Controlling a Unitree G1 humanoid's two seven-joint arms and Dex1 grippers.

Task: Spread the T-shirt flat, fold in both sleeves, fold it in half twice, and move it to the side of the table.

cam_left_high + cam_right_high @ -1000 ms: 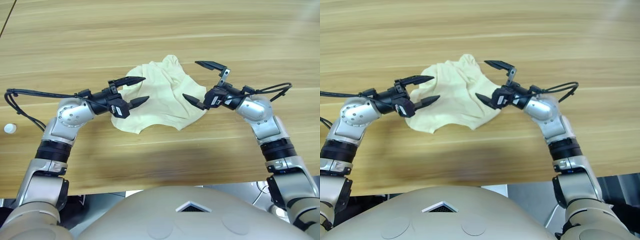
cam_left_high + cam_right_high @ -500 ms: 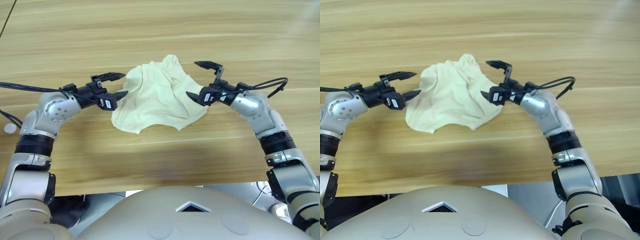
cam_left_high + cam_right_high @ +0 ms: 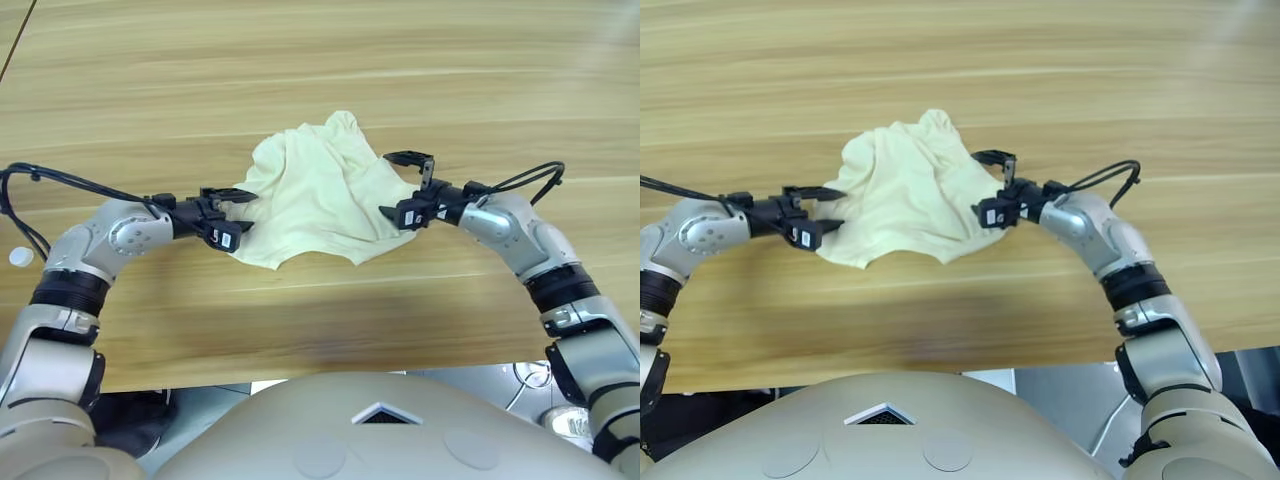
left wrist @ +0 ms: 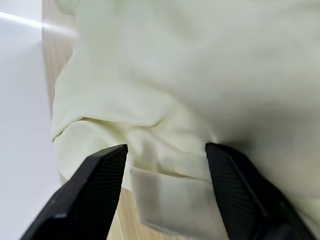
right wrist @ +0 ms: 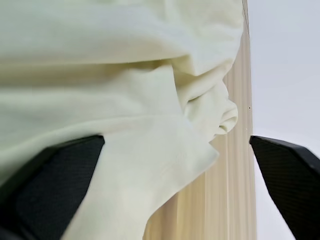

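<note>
1. The T-shirt is pale yellow and lies in a crumpled heap on the wooden table, about midway between the two arms. It is not spread flat. It has many folds, and one part stands up a little at the far side.
2. The left pincer is low over the table at the left edge of the T-shirt. It is open. Its two black fingers stand on either side of a bunched hem, and the tips are at the cloth but do not press it together.
3. The right pincer is also low, at the right edge of the T-shirt. It is wide open, with one finger on the far side and one on the near side of a loose corner of the cloth. The cloth lies between them without being gripped.
4. The two pincers point toward each other, with the heap between them.
5. A small white round thing lies on the table far to the left, well apart from the T-shirt.
6. A black cable loops out from the left arm above the table.
</note>
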